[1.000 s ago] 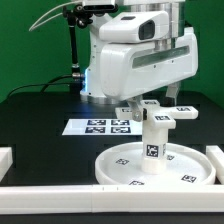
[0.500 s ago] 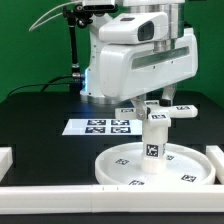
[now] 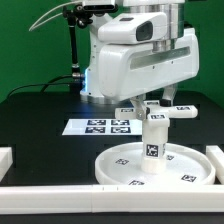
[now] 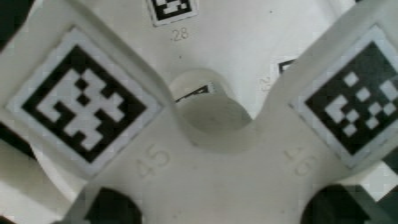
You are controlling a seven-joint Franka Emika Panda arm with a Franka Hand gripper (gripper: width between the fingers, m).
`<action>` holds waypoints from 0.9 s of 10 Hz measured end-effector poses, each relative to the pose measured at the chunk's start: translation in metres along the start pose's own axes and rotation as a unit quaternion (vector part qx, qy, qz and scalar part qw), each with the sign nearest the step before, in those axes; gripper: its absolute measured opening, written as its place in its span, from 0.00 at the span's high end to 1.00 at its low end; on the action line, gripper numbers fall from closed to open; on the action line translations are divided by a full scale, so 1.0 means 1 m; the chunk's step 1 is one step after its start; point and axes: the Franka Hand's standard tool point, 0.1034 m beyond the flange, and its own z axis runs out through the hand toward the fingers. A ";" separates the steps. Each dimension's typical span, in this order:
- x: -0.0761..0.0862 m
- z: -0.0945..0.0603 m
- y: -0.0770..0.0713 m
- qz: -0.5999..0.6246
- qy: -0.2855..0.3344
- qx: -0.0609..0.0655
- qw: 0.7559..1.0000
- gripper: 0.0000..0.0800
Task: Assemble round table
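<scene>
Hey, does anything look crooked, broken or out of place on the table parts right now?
Nothing stands out. The post stands upright at the middle of the round disc, the cross piece sits level on top of it under the hand, and the marker board lies flat behind.

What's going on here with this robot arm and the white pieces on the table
The arm is putting a small round table together. The round disc lies flat on the black table, and the short post stands upright in its middle. The end effector is right at the four-armed cross piece on top of the post, apparently seating it; it is gripping the piece. The marker board lies behind, on the exterior view's left.
</scene>
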 end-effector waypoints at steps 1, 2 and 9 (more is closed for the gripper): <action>0.001 0.000 0.001 0.050 0.004 -0.002 0.999 0.45; 0.000 0.001 0.000 0.103 0.016 -0.005 0.995 0.45; -0.001 0.001 -0.002 0.510 0.041 0.034 0.858 0.44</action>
